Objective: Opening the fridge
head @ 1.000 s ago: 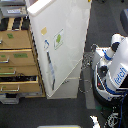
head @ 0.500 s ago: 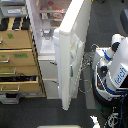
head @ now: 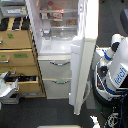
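The fridge (head: 60, 50) stood mid-frame, its upper door (head: 82, 55) swung wide, edge-on to the camera, shelves exposed — the opening step looked nearly done. The gripper was at the left edge of the view, clear of the door — its state could not be told. Next: move the gripper toward the fridge.

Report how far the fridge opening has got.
Done: the fridge upper door stands swung wide toward the exterior view's right, showing lit shelves with food. In hand: the robot stands beside the door edge; its gripper is at the view's left edge, clear of the door. Left: nothing obvious, both lower drawers are shut.
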Motion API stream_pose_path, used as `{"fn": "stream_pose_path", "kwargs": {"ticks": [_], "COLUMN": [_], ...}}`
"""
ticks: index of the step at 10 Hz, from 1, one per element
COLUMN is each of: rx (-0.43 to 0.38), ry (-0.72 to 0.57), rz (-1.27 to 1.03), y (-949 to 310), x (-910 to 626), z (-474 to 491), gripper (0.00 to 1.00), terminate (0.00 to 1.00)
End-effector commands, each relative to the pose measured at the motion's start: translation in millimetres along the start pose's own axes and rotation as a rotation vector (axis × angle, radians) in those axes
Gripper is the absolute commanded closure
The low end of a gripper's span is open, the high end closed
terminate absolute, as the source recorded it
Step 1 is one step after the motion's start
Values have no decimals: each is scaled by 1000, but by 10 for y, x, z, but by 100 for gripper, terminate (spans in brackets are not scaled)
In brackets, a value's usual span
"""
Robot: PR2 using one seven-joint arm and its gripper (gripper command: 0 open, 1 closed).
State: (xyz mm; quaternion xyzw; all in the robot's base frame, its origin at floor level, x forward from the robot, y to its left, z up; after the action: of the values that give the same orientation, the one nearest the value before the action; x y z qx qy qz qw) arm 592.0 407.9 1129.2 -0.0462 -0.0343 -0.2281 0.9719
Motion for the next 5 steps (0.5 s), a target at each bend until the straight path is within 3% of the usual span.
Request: {"fn": "stream_pose_path", "kwargs": {"ticks": [1,3,5], "rx": [135,158,114], "ry": [-105,-161,-220], "rz": [-489,-615,-800], "y": [-4555,-5771,-7386], "x": [2735,2510,2225], "z": [947,1531,1996], "gripper": [0,0,0], "terminate": [0,0,0]}}
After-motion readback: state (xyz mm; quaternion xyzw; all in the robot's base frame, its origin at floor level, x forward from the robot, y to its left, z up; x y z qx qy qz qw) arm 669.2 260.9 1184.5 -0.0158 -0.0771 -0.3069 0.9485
